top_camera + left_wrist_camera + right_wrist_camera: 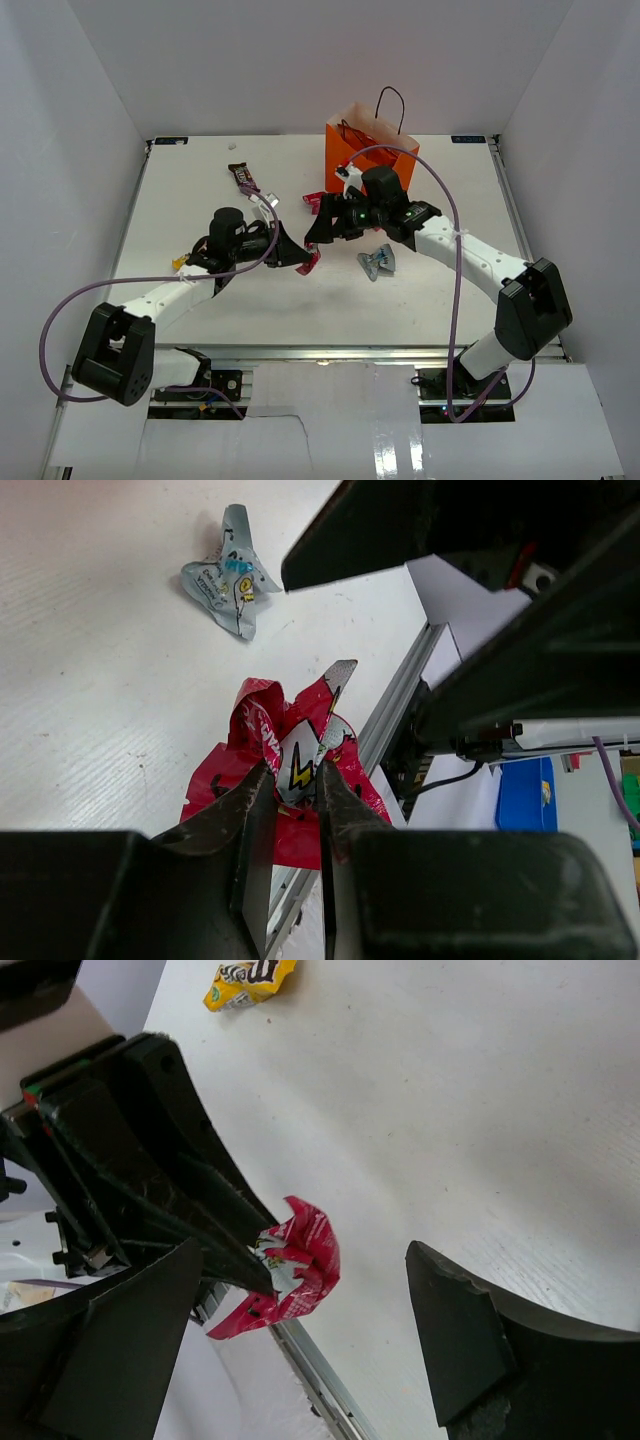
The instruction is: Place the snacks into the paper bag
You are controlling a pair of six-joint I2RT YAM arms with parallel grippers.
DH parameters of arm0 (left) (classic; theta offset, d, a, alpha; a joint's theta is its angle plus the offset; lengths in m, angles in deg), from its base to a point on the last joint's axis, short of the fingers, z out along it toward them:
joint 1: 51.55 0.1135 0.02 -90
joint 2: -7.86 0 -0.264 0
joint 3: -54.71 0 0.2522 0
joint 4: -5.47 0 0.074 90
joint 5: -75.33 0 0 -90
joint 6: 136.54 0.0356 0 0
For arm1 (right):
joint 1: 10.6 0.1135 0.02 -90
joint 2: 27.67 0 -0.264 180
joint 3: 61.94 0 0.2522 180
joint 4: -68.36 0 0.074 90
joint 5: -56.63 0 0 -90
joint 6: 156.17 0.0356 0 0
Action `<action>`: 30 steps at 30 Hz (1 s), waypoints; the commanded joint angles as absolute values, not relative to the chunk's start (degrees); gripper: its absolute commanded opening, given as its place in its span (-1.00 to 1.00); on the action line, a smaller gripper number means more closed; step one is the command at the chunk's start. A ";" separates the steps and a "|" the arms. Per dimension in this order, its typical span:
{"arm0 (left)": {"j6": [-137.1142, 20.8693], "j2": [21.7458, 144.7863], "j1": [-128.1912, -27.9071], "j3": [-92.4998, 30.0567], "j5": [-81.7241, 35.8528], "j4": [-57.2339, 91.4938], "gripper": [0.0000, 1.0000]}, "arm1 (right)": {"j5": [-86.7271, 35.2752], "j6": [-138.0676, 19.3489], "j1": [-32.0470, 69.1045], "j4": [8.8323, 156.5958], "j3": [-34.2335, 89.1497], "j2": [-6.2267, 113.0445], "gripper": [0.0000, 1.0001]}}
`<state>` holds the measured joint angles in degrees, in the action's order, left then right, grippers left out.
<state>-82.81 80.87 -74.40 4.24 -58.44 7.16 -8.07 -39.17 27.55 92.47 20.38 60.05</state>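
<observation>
- Now I see my left gripper (295,780) pinching the pink-red wrapper (255,730) mid-table;
- my right gripper (303,1250) gapes wide just beside it, holding nothing;
- the paper bag (365,150) stands upright at the table's back.

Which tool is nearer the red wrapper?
Left. The left tool is shut on the red wrapper; the right tool hangs open facing it, not touching.

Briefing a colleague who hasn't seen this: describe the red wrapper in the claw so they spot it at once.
From the orange paper bag at the far edge of the table, come forward to the middle. The left claw pinches a crumpled red wrapper there; the silver-blue wrapper beside it lies loose, ungripped.
</observation>
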 commanded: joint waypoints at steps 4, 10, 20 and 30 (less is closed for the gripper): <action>-82.93 77.03 -74.93 5.61 -60.47 4.73 -0.78 | -7.00 -32.08 26.58 89.06 19.41 60.57 0.71; -83.46 77.03 -75.10 5.00 -60.47 4.03 -0.78 | -5.07 -28.30 26.58 87.40 17.83 61.36 0.61; -84.51 78.17 -75.46 3.42 -60.47 2.27 -0.76 | -0.94 -21.79 26.84 83.61 14.58 62.06 0.35; -86.18 79.23 -75.54 1.75 -60.90 0.34 -0.51 | 2.93 -19.24 26.93 79.05 13.43 62.59 -0.34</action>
